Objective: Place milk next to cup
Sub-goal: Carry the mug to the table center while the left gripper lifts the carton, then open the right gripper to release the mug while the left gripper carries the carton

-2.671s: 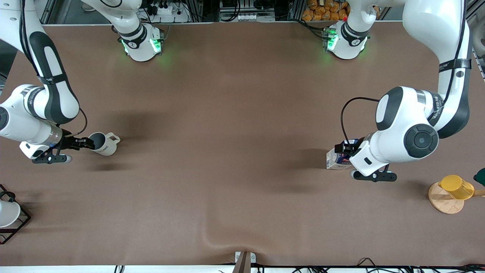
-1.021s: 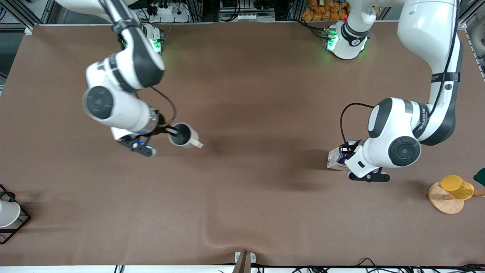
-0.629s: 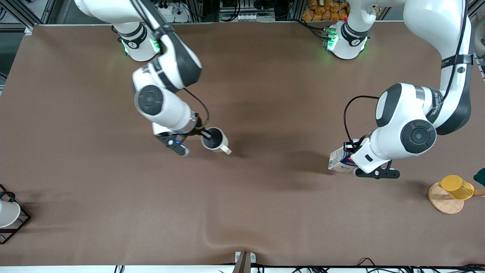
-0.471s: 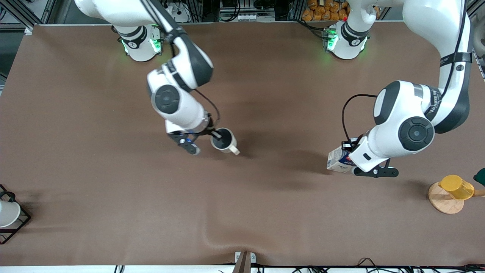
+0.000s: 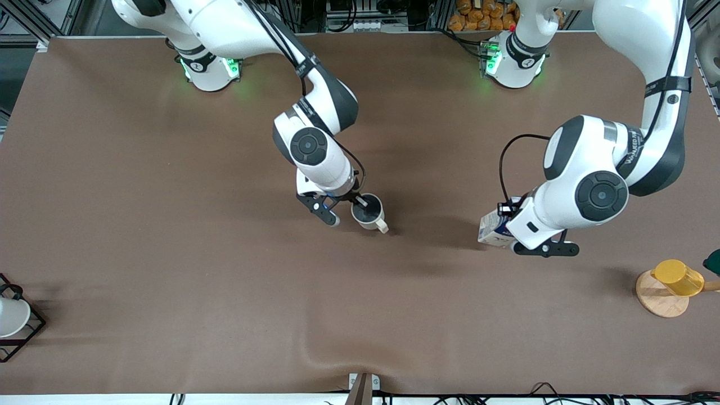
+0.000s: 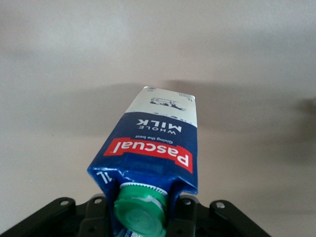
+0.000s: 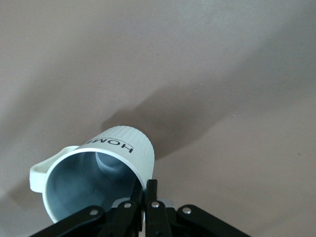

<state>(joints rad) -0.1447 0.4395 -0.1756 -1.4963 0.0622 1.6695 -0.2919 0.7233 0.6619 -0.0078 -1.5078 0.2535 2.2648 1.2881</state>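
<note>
The off-white cup [image 5: 368, 212] with a grey inside and side handle hangs at the table's middle, pinched by its rim in my right gripper [image 5: 360, 202]. In the right wrist view the cup [image 7: 108, 163] tilts away from the shut fingers [image 7: 152, 195]. The milk [image 5: 494, 229], a blue and white carton, is held in my left gripper [image 5: 509, 216] toward the left arm's end of the table. In the left wrist view the milk [image 6: 153, 148] shows its red label band and green cap [image 6: 139, 212], with my left gripper [image 6: 140, 215] shut on its top.
A yellow plastic cup [image 5: 678, 277] hangs on a wooden mug stand with a round base at the left arm's end. A white cup in a black wire frame [image 5: 14, 318] stands at the right arm's end. A ripple in the brown cloth [image 5: 332, 351] lies near the front edge.
My right gripper has carried the cup from the right arm's end toward the table's middle. My left gripper has shifted slightly with the milk toward the middle.
</note>
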